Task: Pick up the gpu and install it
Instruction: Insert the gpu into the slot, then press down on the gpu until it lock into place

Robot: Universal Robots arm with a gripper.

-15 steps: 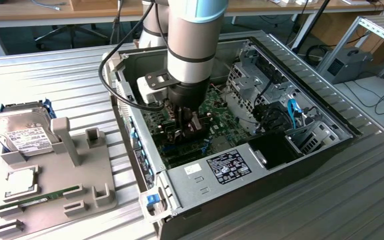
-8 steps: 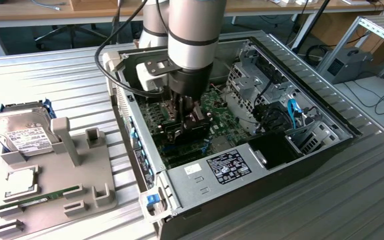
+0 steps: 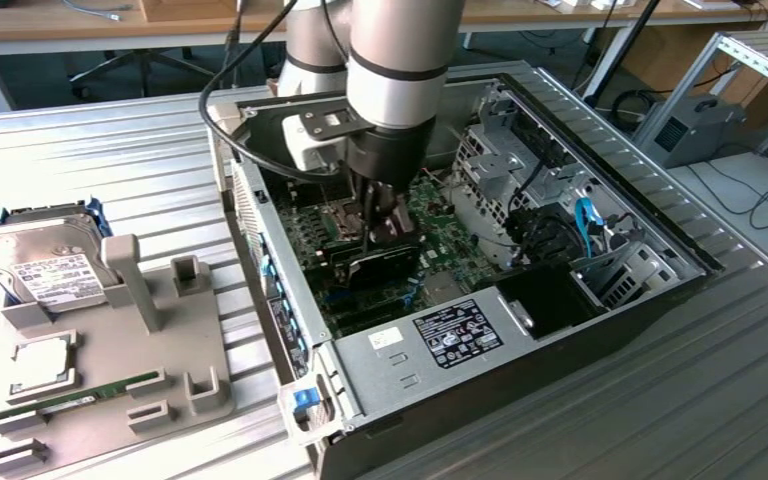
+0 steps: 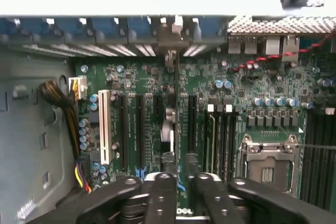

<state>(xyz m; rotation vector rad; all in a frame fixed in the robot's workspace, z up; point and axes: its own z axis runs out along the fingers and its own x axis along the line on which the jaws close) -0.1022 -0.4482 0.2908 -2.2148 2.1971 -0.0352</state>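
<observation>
The gpu point(image 3: 377, 262), a thin dark card, stands on edge on the green motherboard point(image 3: 444, 225) inside the open computer case point(image 3: 357, 385). In the wrist view the gpu point(image 4: 170, 121) shows edge-on as a narrow strip among the black expansion slots. My gripper point(image 3: 381, 228) reaches straight down into the case, its tips at the card's upper edge. My gripper point(image 4: 182, 182) has its two black fingers drawn nearly together, with only a slim gap and nothing visibly clamped between them. Whether the tips touch the card I cannot tell.
A grey fixture tray point(image 3: 157, 370) at the exterior view's left holds a silver hard drive point(image 3: 44, 265), a processor chip point(image 3: 44, 360) and a green memory stick point(image 3: 84, 395). Drive cages point(image 3: 504, 160), cables and the power supply point(image 3: 458, 335) crowd the case. The bare processor socket point(image 4: 268, 166) lies beside the slots.
</observation>
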